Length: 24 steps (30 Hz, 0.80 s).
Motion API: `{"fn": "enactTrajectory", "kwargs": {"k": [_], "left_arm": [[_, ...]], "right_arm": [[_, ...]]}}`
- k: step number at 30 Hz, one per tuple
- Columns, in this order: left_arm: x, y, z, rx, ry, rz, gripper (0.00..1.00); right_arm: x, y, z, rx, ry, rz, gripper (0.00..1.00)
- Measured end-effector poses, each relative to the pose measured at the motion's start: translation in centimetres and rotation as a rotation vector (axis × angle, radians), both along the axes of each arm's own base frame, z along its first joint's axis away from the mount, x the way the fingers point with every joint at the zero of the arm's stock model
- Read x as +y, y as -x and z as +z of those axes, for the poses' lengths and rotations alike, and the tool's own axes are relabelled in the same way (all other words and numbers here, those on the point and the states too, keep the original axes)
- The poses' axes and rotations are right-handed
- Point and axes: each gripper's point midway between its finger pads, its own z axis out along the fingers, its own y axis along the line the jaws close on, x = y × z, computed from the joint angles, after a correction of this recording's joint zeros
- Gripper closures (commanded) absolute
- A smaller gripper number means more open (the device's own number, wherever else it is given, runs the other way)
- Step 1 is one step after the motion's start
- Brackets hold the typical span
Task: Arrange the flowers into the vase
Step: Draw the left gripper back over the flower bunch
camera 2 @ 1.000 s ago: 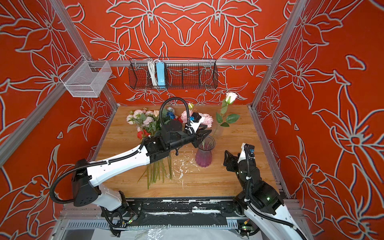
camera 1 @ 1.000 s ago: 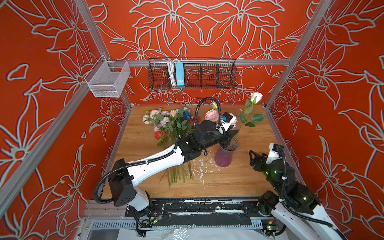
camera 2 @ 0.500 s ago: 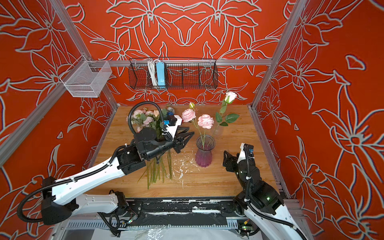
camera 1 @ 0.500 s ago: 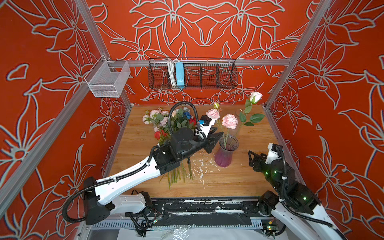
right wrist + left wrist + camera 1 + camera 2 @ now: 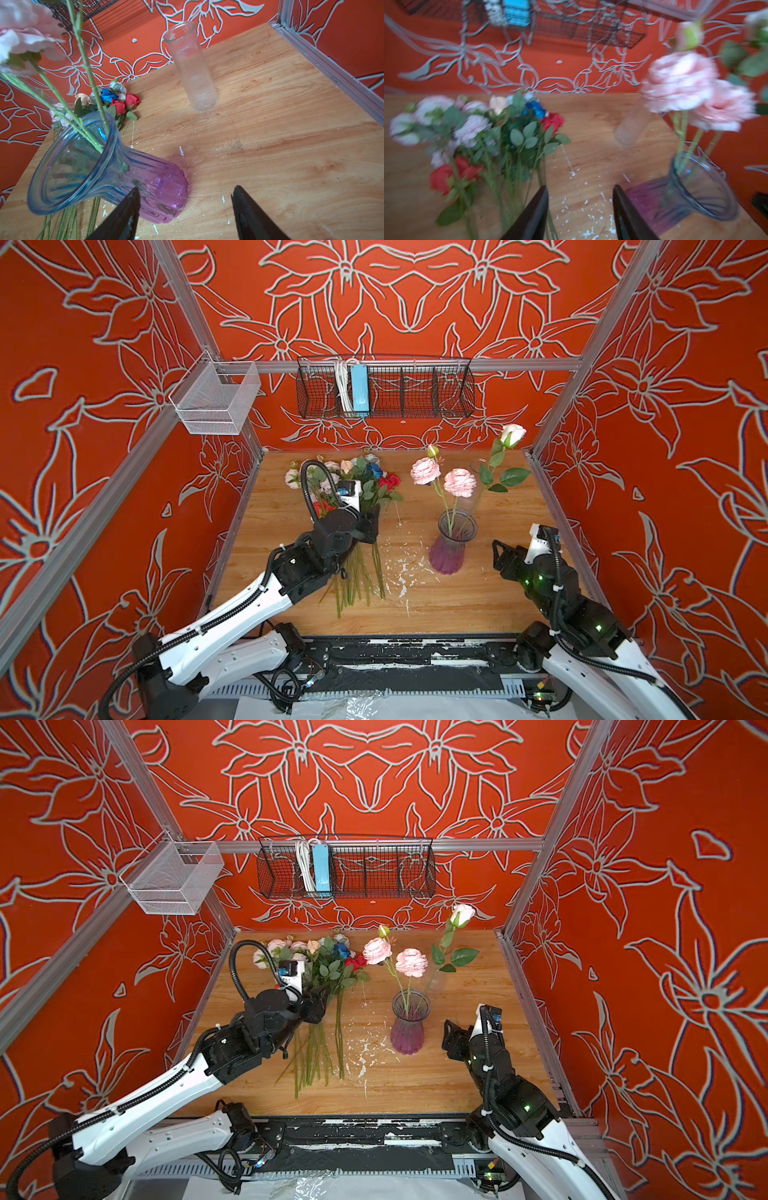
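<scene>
A glass vase [image 5: 451,547] [image 5: 409,1029], blue at the rim and purple at the base, stands mid-table. Two pale pink flowers [image 5: 459,482], a small bud and a white rose [image 5: 512,434] stand in it. Several more flowers [image 5: 357,489] [image 5: 517,133] lie in a bundle on the left of the table, blooms toward the back wall. My left gripper [image 5: 371,526] [image 5: 580,193] hangs open and empty over the bundle's stems. The right gripper [image 5: 498,548] [image 5: 185,195] is open and empty just right of the vase [image 5: 104,166], not touching it.
A clear ribbed glass cylinder [image 5: 191,68] [image 5: 631,124] stands behind the vase near the back wall. A black wire basket [image 5: 384,385] and a white mesh basket [image 5: 216,400] hang on the walls. White flecks [image 5: 399,572] dot the wooden table [image 5: 457,605].
My left arm has drawn back leftward from the vase to above the flower bundle, and its jaws have opened. The pink flower it carried now stands in the vase. The right arm has stayed put.
</scene>
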Motion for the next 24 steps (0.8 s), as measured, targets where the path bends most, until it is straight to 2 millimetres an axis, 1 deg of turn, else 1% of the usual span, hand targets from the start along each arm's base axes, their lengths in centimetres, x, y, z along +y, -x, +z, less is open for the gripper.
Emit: {"fn": "enactTrajectory", "kwargs": {"k": [3, 5, 8, 9, 12, 16, 19, 21, 22, 24], "left_arm": [[3.0, -1.3, -3.2, 0.116, 0.029, 0.114, 0.43], [3.8, -2.1, -5.2, 0.188, 0.037, 0.148, 0.42], [4.2, -2.9, -8.8, 0.323, 0.016, 0.175, 0.41], [4.2, -3.2, -10.0, 0.37, 0.003, 0.178, 0.41], [3.8, -3.7, -12.2, 0.474, -0.026, 0.168, 0.43], [2.5, -4.8, -13.8, 0.564, -0.068, 0.132, 0.44], [1.8, -5.7, -15.1, 0.625, -0.116, 0.119, 0.46], [1.5, -6.3, -16.4, 0.673, -0.154, 0.116, 0.49], [1.4, -6.3, -16.9, 0.689, -0.17, 0.113, 0.5], [1.4, -6.5, -18.5, 0.741, -0.211, 0.112, 0.51]], "right_arm": [[0.2, -0.1, -0.4, 0.013, -0.005, -0.001, 0.29], [0.3, -0.1, -1.0, 0.027, -0.006, 0.0, 0.29], [0.4, -0.1, -2.0, 0.046, -0.006, 0.004, 0.29], [0.5, -0.1, -2.3, 0.052, -0.008, 0.007, 0.29], [0.7, 0.0, -2.9, 0.066, -0.02, 0.01, 0.3], [1.2, -0.1, -3.5, 0.084, -0.05, 0.02, 0.3], [1.4, 0.1, -4.7, 0.111, -0.059, 0.027, 0.31], [1.5, 0.2, -5.2, 0.125, -0.066, 0.029, 0.31], [1.6, 0.2, -5.4, 0.128, -0.069, 0.031, 0.31], [1.8, 0.2, -5.3, 0.13, -0.078, 0.038, 0.31]]}}
